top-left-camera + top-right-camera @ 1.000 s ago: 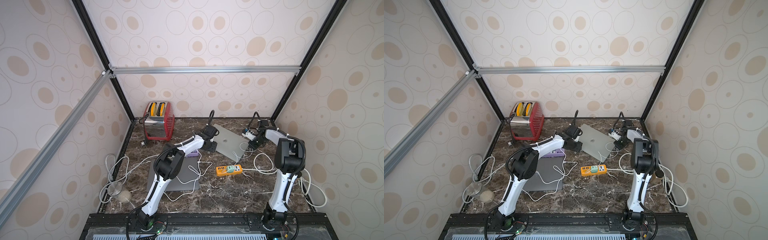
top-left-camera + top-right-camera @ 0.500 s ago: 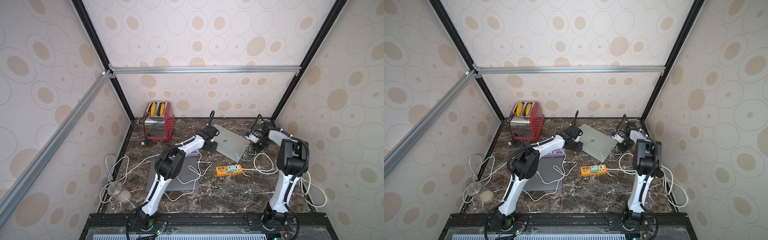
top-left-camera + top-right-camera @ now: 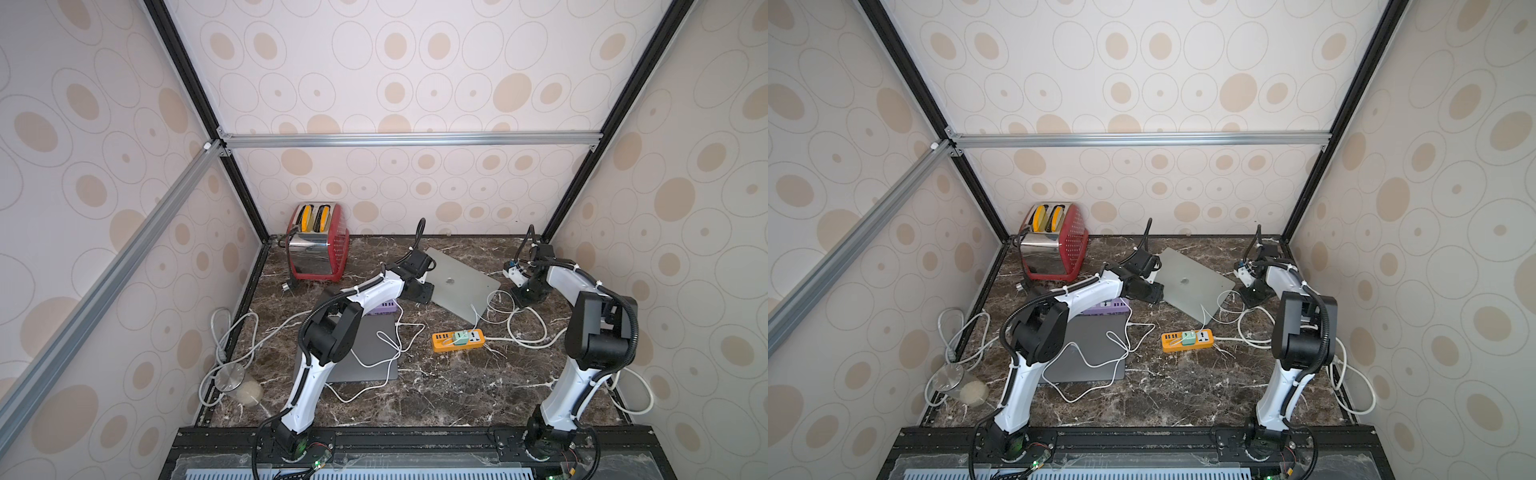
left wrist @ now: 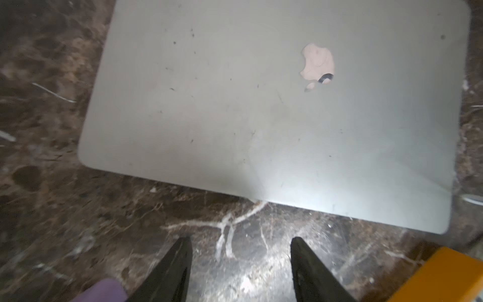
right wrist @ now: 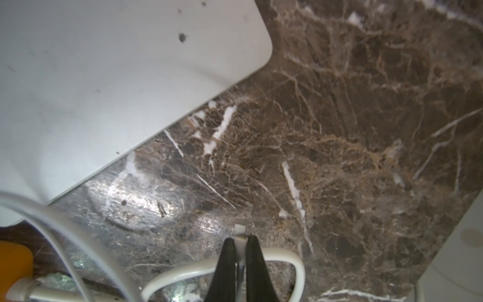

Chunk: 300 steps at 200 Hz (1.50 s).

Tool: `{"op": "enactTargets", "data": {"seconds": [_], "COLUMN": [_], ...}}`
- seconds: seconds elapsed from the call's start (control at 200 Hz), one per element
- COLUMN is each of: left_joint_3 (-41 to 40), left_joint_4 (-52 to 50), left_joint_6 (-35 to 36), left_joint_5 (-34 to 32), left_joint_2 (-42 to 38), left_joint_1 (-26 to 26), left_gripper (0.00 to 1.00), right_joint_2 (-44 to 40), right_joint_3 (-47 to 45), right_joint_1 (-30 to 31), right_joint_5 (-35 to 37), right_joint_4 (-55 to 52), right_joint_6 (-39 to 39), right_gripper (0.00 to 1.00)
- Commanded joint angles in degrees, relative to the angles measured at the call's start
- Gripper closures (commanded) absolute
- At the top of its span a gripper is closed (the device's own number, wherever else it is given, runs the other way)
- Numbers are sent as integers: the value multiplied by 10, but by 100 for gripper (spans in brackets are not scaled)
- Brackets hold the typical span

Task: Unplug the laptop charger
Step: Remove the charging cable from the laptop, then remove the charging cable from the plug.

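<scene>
1. Your right claw (image 5: 240, 238) pinches the plug (image 5: 240, 228) tight; it hangs over the table (image 5: 339, 157), apart from the laptop (image 5: 104, 78).
2. Your left claw (image 4: 239, 239) stands half spread, holding nothing, just beside the laptop.

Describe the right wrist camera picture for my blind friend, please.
The right end effector pinches a small white plug over a brown marble table. A corner of a silver laptop lies nearby, not touching the plug, and a white cable loops beside the end effector.
</scene>
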Motion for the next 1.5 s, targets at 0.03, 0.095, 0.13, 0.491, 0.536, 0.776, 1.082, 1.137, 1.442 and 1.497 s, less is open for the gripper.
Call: {"op": "enactTargets", "data": {"seconds": [0.03,0.095,0.13,0.491,0.536,0.776,1.082,1.137,1.442,1.497], "left_joint_3": [-27,-46,-57,-137,-144,-158,-168,-165,-148,-143], "left_joint_4": [9,1,-2,15,18,24,57,57,62,56], "left_joint_6": [13,12,11,-23,-28,-50,-79,-82,-92,-90], "left_joint_5": [20,26,30,35,38,78,130,133,154,154], "left_joint_2": [-77,-98,-110,-179,-186,-180,-162,-156,-118,-110], "left_joint_1": [-22,-32,-37,-82,-84,-87,-93,-94,-100,-103], "left_gripper": [38,38,38,38,38,38,38,38,38,38], "right_joint_2": [-7,-7,-7,-89,-123,-311,-367,-379,-395,-399], "right_joint_3": [-23,-25,-26,-78,-87,-157,-248,-265,-308,-313], "right_joint_1": [5,7,6,14,15,67,221,236,316,325], "right_joint_5": [38,45,48,72,79,47,-6,-6,9,11], "right_joint_4": [-11,-10,-8,45,50,61,47,55,74,78], "right_joint_6": [48,57,60,101,116,203,312,327,363,366], "right_gripper": [93,93,91,63,61,52,52,52,53,53]}}
